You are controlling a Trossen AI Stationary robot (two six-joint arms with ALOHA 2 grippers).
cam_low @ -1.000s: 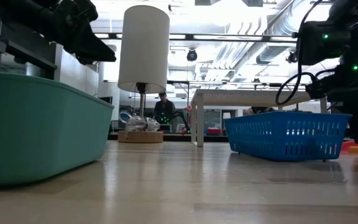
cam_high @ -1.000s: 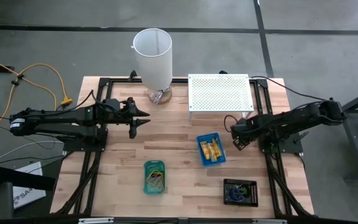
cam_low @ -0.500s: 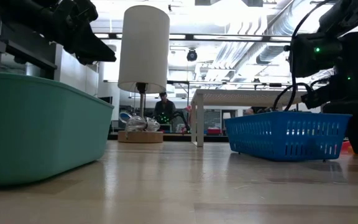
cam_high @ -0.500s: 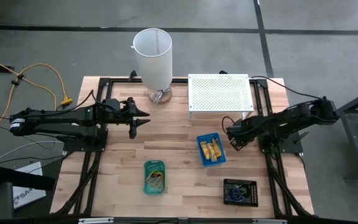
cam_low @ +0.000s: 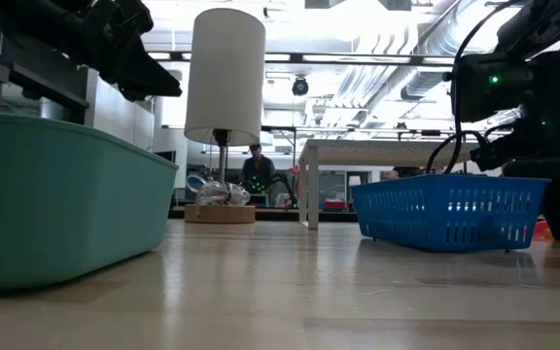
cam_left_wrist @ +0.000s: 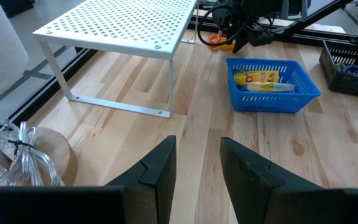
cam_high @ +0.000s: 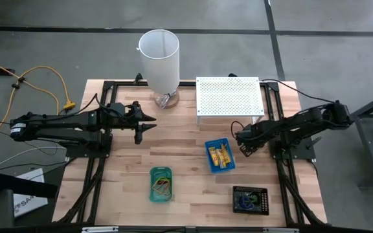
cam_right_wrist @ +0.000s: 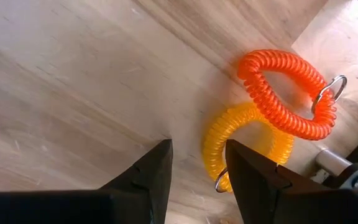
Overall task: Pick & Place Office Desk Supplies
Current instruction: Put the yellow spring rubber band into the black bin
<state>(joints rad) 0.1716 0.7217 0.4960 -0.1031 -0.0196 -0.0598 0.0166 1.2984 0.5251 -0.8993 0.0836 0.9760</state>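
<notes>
Two coiled wrist loops, the orange coil point(cam_right_wrist: 288, 87) and the yellow coil point(cam_right_wrist: 238, 146), lie touching each other on the wooden surface point(cam_high: 186, 155), between the blue tray point(cam_high: 208, 150) and the right arm's base frame. The right end effector point(cam_right_wrist: 197, 149) hangs low astride the edge of the yellow coil, fingers apart and holding nothing. Compared with one second ago, it has shifted a little toward the blue tray in the high view point(cam_high: 243, 145). Over the last half second it has hardly moved. This suggests the approach is finished and the arm is settling for a grasp. No coil has been lifted yet, so this pick is not yet done.

The left end effector point(cam_high: 149, 123) waits unchanged near the tall white cylinder point(cam_high: 159, 61), its fingers parted and empty. Yellow packets point(cam_high: 221, 156) already sit in the blue tray. The green tray point(cam_high: 152, 183) and the black tray point(cam_high: 236, 191) also hold sorted items.
</notes>
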